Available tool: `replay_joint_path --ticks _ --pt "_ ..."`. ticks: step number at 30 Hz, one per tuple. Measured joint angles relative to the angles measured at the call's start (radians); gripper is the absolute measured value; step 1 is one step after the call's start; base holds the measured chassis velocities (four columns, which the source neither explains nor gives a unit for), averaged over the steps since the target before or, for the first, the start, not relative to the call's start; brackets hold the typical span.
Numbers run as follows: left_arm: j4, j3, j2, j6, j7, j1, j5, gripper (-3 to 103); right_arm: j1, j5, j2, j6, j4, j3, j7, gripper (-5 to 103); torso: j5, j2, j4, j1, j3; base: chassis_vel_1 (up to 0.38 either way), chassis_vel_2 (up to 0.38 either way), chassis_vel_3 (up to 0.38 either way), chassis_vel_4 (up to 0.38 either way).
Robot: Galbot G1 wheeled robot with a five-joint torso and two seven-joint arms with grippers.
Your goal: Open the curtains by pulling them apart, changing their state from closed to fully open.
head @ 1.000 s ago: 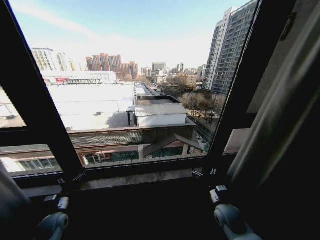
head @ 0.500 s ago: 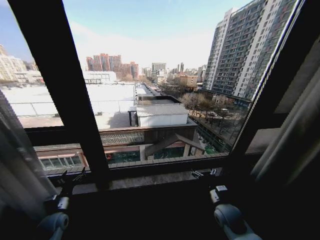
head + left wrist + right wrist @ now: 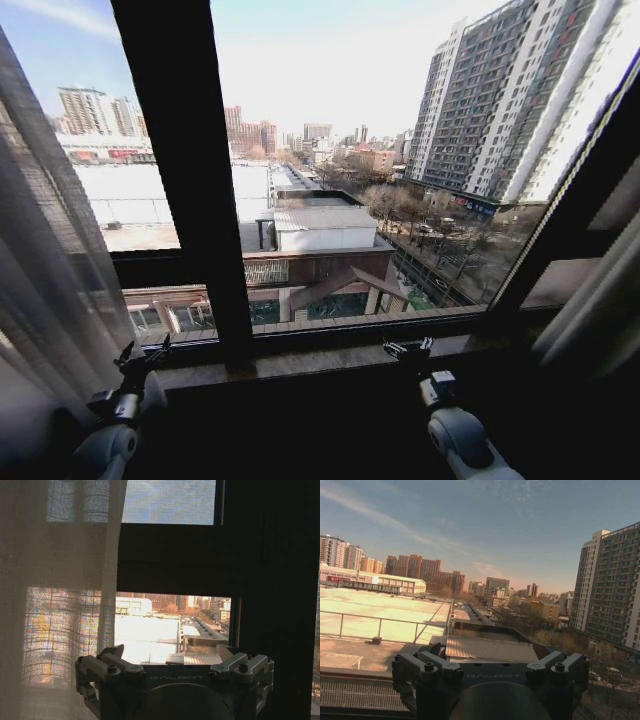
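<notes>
The left curtain [image 3: 45,280], a sheer white pleated panel, hangs at the left edge of the window. It hangs close beside my left gripper in the left wrist view, as the left curtain [image 3: 60,605]. The right curtain [image 3: 600,310] is bunched at the far right edge. My left gripper [image 3: 140,358] is held low by the sill, just right of the left panel, open with nothing between its fingers; my left gripper [image 3: 171,655] is not touching the fabric. My right gripper [image 3: 408,348] sits at the sill right of centre, and my right gripper [image 3: 489,652] is open and empty, facing the glass.
A thick dark window post [image 3: 190,200] stands between the two panes, with a crossbar lower down. The stone sill [image 3: 320,358] runs under the glass. Dark frame [image 3: 270,580] lies on one side of the left gripper. City buildings lie beyond the glass.
The whole head view has shifted: the window post now sits further right and the left curtain has come into view, so the camera has moved sideways to the left. Both grippers hold their places.
</notes>
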Motion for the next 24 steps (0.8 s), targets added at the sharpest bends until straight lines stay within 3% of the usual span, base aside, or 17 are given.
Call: replay_joint_path --ticks 24 --pt "0.000 0.000 0.000 0.000 0.000 0.000 0.000 100 0.000 0.000 0.000 0.000 0.000 0.000 0.000 100 -0.0008 0.000 0.0003 0.000 0.000 0.044 -0.035 -0.042 0.029"
